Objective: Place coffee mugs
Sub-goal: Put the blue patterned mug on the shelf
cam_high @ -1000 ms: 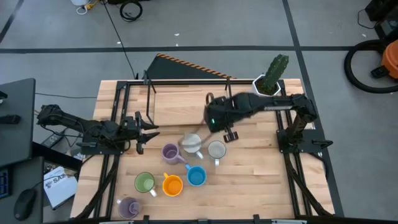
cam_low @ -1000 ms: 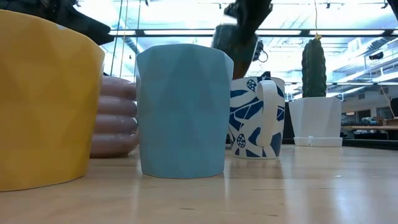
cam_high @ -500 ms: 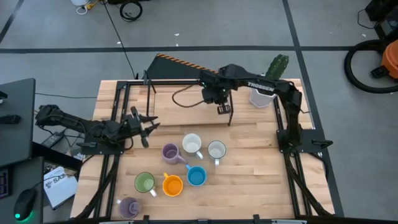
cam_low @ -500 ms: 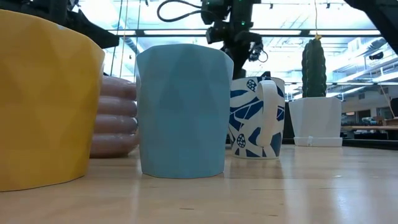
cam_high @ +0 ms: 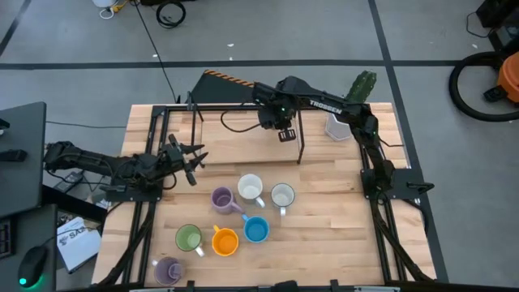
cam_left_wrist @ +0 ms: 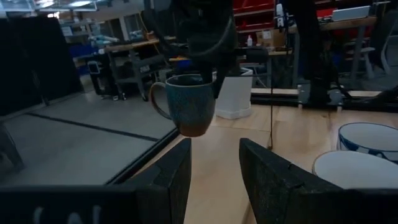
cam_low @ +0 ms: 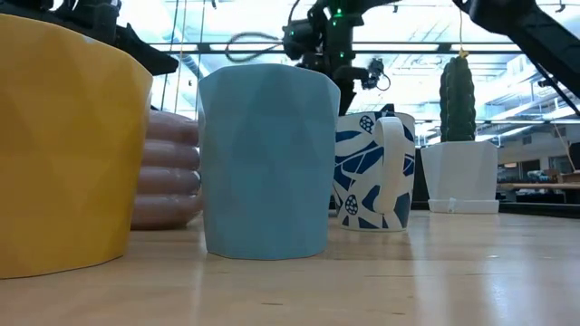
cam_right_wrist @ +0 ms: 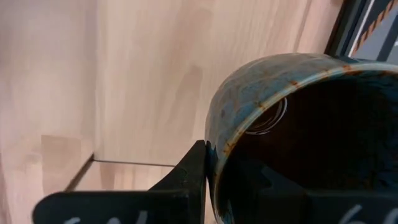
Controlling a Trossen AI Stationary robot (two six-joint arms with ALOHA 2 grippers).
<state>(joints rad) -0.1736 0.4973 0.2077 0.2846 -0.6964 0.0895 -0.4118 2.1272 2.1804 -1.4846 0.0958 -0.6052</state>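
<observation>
My right gripper [cam_high: 281,126] is up over the far middle of the table, shut on the dark brown mug [cam_left_wrist: 189,106], which shows blue-grey glaze and a handle in the left wrist view. My left gripper [cam_high: 190,158] [cam_left_wrist: 214,174] is open at the table's left side and points toward that mug. Seven mugs stand on their bases near the table's middle and near edge: purple [cam_high: 221,199], white [cam_high: 250,188], patterned white [cam_high: 282,195], blue [cam_high: 256,229], orange [cam_high: 225,241], green [cam_high: 189,238] and a second purple [cam_high: 168,270]. My right gripper grips the dark mug by the rim [cam_right_wrist: 214,134] of its wall, one finger [cam_right_wrist: 193,171] outside and the other inside the dark hollow. The fingers come from above, pointing down. The mug hangs upright below them, lifted well clear of the table.
The white angular pot [cam_high: 339,126] with the green cactus [cam_high: 362,88] stands at the far right corner, near the right arm. Black frame rails run along both sides of the table. Bare wood lies across the far half and the right side.
My right gripper has carried the dark mug down and away from the group of mugs toward the table's far edge, staying shut on it; the mug is still high above the table. My left gripper has drifted slightly toward the far edge.
</observation>
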